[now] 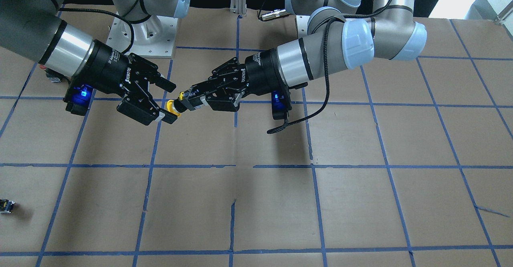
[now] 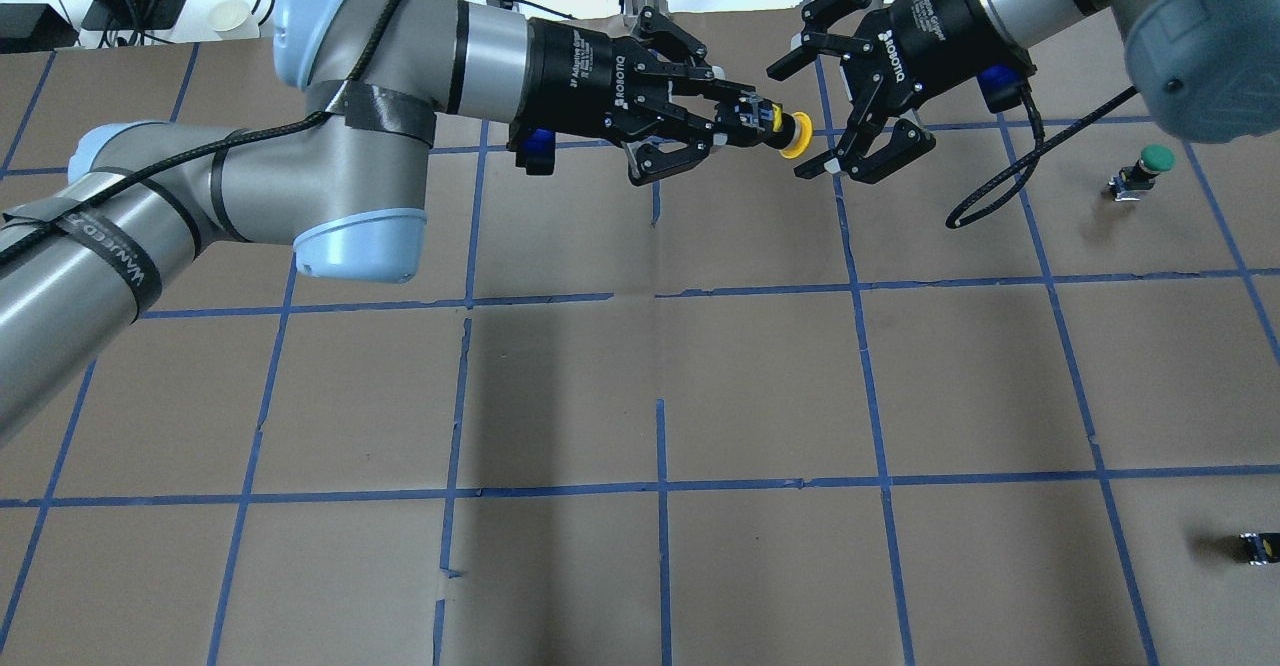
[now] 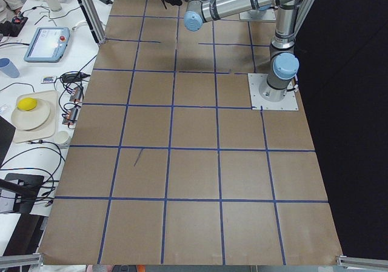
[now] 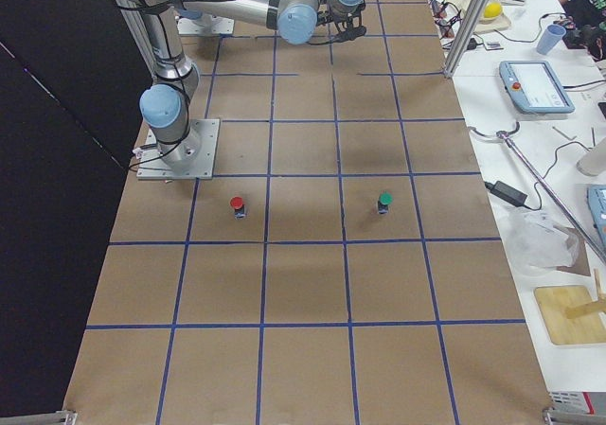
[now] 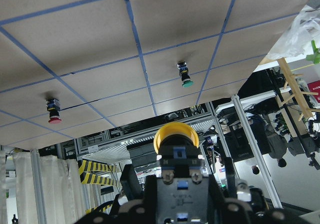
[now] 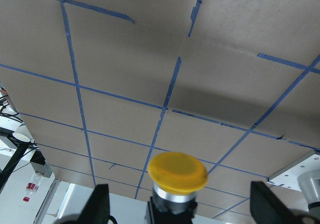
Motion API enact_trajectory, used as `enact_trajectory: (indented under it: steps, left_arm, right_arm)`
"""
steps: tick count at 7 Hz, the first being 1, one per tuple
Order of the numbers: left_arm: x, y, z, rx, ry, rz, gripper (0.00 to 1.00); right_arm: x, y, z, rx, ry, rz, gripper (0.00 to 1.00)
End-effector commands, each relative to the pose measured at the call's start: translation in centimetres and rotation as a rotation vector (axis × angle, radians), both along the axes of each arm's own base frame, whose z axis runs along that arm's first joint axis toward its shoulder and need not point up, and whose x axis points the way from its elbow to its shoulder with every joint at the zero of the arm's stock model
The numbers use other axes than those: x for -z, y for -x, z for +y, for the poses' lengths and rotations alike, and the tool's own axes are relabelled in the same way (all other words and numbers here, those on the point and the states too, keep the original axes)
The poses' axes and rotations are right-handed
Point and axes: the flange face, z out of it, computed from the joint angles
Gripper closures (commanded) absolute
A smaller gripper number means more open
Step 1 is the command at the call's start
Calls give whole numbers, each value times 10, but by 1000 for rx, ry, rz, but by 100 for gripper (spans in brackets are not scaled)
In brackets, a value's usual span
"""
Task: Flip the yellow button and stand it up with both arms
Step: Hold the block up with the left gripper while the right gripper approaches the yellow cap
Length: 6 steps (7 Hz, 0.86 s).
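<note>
**A:** How are the claws set?

**B:** The left gripper (image 2: 745,126) is clamped on the black body of the yellow button (image 2: 795,136). The button is held clear of the table (image 2: 660,366), lying sideways, just above centre in the overhead view. The right gripper (image 2: 797,118) is spread wide, and the yellow cap is pointed into its opening. In the right wrist view the cap sits low in the frame between the two fingers (image 6: 97,206), with a gap on each side.

**A:** Is contact made with the right fingers?

**B:** From the front view it cannot be told. The cap is seen just beside the lower finger there.

**A:** What could go wrong from here?

**B:** It is judged that a handover is under way. If the right jaws are closed on the rounded cap alone, it could be squeezed out. If the left hold is released before the right one is firm, the button would be dropped and could roll. An off-centre closure could twist the button in the left hold. A further advance could knock the fingers together.

**A:** Anything nearby?

**B:** A green button (image 2: 1150,161) stands well apart at the right of the overhead view. A red button (image 4: 237,204) is seen in the right side view.
</note>
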Motion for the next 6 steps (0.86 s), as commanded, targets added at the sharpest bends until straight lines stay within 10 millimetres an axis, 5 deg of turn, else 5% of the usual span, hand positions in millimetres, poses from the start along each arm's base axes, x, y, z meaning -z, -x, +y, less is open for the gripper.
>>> enact_trajectory:
  steps: [1,6]
  left_arm:
    - [-8,12,5,-6,-41,6,98]
    - [-19,13,13,-16,-55,11,97]
  right_arm:
    - [2,0,-2,19,-21,1,0]
    - [-16,6,15,37,-37,15,8]
